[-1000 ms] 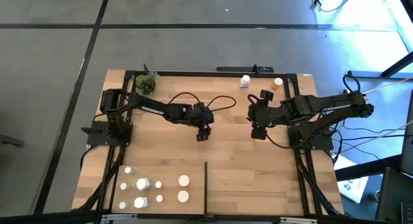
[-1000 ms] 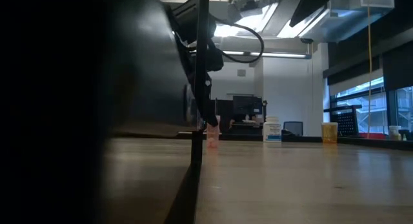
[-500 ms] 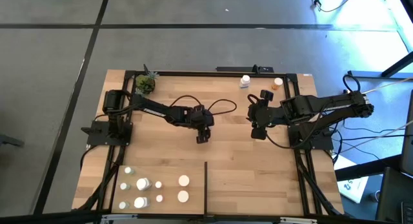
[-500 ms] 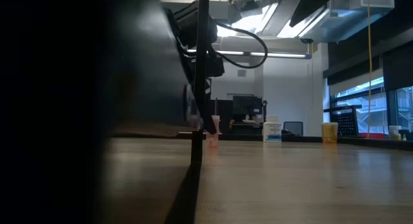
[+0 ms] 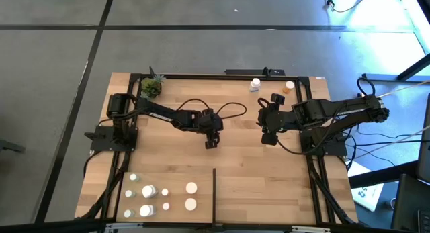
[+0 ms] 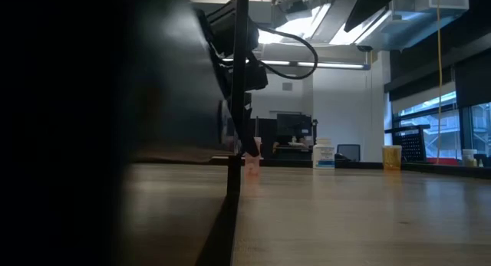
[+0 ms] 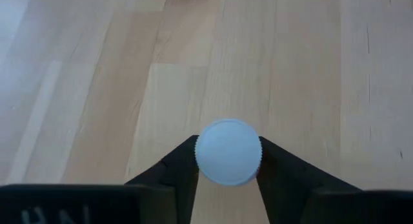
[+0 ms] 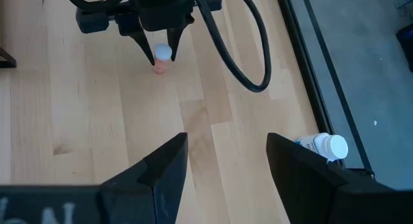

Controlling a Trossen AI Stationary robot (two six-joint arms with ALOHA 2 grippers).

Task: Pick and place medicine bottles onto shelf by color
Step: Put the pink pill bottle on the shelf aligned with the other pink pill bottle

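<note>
Left end effector (image 7: pixel 227 179), over the middle of the worktop (image 5: pixel 235 172): we see its two dark fingers (image 7: pixel 174 169) pressed against either side of a white cap, so we read it as clenched on a small orange bottle (image 8: pixel 161 62) that stands upright on the wood. We judge the step in hand to be the pick; the bottle does not yet appear lifted. The next move, as we judge it, calls for a straight lift that holds the bottle upright, then a carry toward the near edge, to a place apart from the sorted bottles (image 5: pixel 149 191), which stand in a group at the near left, left of the thin black divider strip (image 5: pixel 214 193). Right end effector (image 8: pixel 226 166), just right of centre: its fingers are parted and released, with nothing between them; we take this arm to be waiting. Two more bottles remain at the far edge, a white one (image 5: pixel 255 84) and an orange-bodied one (image 5: pixel 289 86); a small potted plant (image 5: pixel 152 87) sits at the far left corner. The left wrist view shows only the cap; the right wrist view and the low view reveal the orange body beneath it. The low view shows the bottle's base (image 6: pixel 251 166) meeting the wood. The high view alone shows the sorted group
</note>
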